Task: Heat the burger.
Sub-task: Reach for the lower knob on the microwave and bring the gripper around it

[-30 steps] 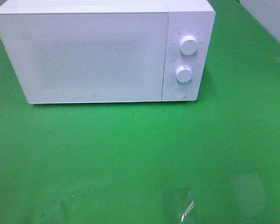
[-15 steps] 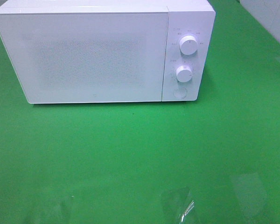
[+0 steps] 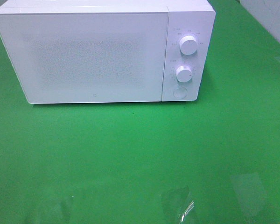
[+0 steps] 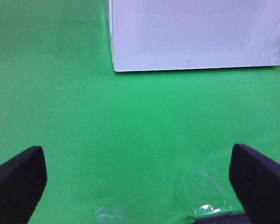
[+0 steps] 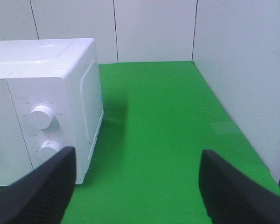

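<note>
Closed white microwave (image 3: 93,51) standing on green desk (image 3: 130,154); left hand (image 4: 135,156) and right hand (image 5: 137,154) both with fingers wide apart.

Toward the table's (image 3: 130,154) far edge, left of centre: microwave (image 3: 93,56); on its right panel, upper knob (image 3: 188,45) above lower knob (image 3: 183,73), button (image 3: 179,92) beneath.

Right gripper (image 5: 137,156) spread wide, empty, above green tabletop (image 5: 154,121); white microwave (image 5: 60,70), closed, two knobs (image 5: 41,116) showing.
</note>
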Available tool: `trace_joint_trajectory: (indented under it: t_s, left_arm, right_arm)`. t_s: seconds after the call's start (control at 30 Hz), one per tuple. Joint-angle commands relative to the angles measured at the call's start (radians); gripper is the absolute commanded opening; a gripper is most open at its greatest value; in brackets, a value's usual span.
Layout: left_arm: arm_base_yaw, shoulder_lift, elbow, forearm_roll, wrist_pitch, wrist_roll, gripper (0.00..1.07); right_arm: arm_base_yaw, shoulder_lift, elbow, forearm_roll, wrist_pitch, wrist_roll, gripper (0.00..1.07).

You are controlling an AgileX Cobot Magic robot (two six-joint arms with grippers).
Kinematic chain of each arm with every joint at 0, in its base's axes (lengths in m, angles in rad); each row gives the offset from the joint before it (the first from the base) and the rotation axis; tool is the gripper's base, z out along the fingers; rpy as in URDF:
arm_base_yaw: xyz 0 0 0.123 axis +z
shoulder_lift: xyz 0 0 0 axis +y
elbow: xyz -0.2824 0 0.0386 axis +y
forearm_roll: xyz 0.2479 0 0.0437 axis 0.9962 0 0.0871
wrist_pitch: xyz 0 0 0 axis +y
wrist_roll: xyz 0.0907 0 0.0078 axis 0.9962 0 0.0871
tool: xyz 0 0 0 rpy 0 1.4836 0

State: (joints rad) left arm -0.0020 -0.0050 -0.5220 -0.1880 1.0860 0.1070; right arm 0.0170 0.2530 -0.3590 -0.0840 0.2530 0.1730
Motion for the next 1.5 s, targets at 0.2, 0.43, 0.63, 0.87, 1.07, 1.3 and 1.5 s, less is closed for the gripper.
trace_joint_trajectory:
  t_s: [0.2, 0.43, 0.63, 0.87, 1.07, 1.3, 1.5]
  left_arm:
    - [0.003, -0.023, 0.001, 0.003, -0.016, 0.001, 0.98]
    - [0.003, -0.023, 0.001, 0.003, -0.016, 0.001, 0.98]
    - [0.003, -0.023, 0.001, 0.003, -0.016, 0.001, 0.98]
    - [0.003, -0.023, 0.001, 0.003, -0.016, 0.001, 0.98]
    - [0.003, -0.023, 0.001, 0.003, -0.016, 0.001, 0.98]
    - [0.003, -0.023, 0.001, 0.004, -0.016, 0.001, 0.98]
    - [0.003, -0.023, 0.001, 0.005, -0.016, 0.001, 0.98]
  right_arm:
    - [-0.002, 0.164, 0.06, 0.001, -0.268, 0.005, 0.71]
    - [-0.002, 0.334, 0.062, -0.003, -0.456, 0.005, 0.71]
    - [-0.002, 0.448, 0.062, -0.003, -0.584, 0.009, 0.71]
    - [-0.002, 0.594, 0.062, 0.005, -0.754, -0.003, 0.71]
    - [-0.002, 0.748, 0.062, 0.09, -0.903, -0.09, 0.71]
    - [0.067, 0.918, 0.08, 0.281, -1.133, -0.25, 0.71]
    - [0.227, 1.036, 0.082, 0.444, -1.27, -0.424, 0.71]
